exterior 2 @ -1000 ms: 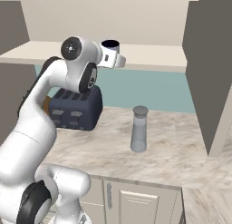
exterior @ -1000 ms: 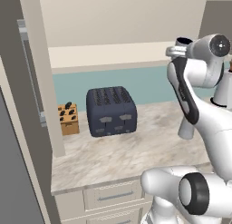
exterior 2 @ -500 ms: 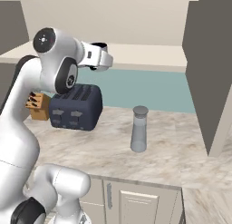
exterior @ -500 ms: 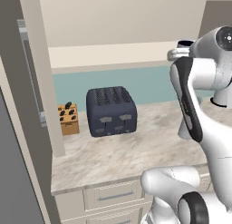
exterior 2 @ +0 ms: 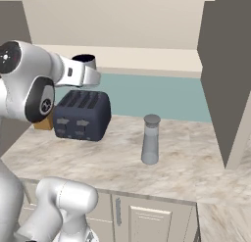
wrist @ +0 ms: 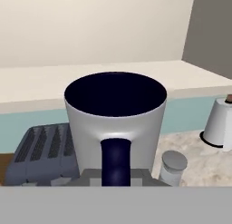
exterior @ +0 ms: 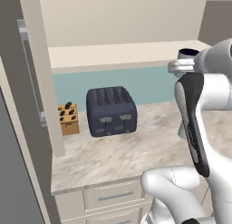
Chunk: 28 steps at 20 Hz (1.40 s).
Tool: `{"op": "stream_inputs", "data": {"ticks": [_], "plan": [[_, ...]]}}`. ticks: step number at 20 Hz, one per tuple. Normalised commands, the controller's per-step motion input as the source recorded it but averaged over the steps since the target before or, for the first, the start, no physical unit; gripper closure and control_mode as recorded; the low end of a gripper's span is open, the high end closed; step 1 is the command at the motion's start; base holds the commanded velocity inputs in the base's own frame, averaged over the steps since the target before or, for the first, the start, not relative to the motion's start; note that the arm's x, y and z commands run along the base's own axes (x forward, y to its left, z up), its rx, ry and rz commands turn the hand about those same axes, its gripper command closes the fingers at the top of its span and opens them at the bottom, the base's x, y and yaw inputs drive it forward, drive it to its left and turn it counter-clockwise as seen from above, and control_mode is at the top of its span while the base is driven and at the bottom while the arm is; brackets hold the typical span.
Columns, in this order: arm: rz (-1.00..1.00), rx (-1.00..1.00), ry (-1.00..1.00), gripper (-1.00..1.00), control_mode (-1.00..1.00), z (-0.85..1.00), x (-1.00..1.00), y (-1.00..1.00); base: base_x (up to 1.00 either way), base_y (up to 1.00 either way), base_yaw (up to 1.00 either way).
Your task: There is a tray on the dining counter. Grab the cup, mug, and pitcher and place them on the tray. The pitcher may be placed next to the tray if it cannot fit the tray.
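The mug (exterior 2: 84,60), white with a dark navy inside and side handle, hangs high in the air above the toaster, and my gripper (exterior 2: 88,76) is shut on it. In the hand view the mug (wrist: 116,123) is upright, its handle facing the camera and its mouth dark. From the left base view the mug (exterior: 188,53) peeks out over my upper arm. The pitcher (exterior 2: 150,139), tall grey glass with a silvery lid, stands on the marble counter to the right of the toaster; its lid (wrist: 173,164) shows below the mug. The tray, the cup and the dining counter are out of view.
A dark four-slot toaster (exterior: 111,110) stands at the back of the marble counter (exterior 2: 112,162) with a wooden knife block (exterior: 68,119) to its left. A white paper roll (wrist: 219,123) stands farther right. A tall cabinet side (exterior 2: 228,74) bounds the counter's right end, a wall panel (exterior: 38,73) its left.
The arm has swung round, carrying the mug leftward and slightly lower in the right base view. Pitcher and toaster have stayed put.
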Motion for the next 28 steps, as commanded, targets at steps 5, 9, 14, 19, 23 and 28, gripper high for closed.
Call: {"op": "stream_inputs", "data": {"ticks": [5, 9, 14, 19, 23, 28], "plan": [[0.07, 0.04, 0.00, 1.00, -1.00, 0.00, -0.55, 0.01, 0.00, 0.00, 0.00], [0.04, 0.00, 0.00, 1.00, -1.00, 0.00, -0.46, 0.06, 0.00, 0.00, 0.00], [0.00, 0.00, 0.00, 1.00, -1.00, 0.00, -0.44, 0.05, 0.00, 0.00, 0.00], [-0.01, 0.00, 0.00, 1.00, -1.00, 0.00, -0.43, 0.00, 0.00, 0.00, 0.00], [-0.07, 0.00, 0.00, 1.00, -1.00, 0.00, -0.29, 0.00, 0.00, 0.00, 0.00], [-0.04, 0.00, 0.00, 1.00, -1.00, 0.00, -0.19, -0.01, 0.00, 0.00, 0.00]]}}
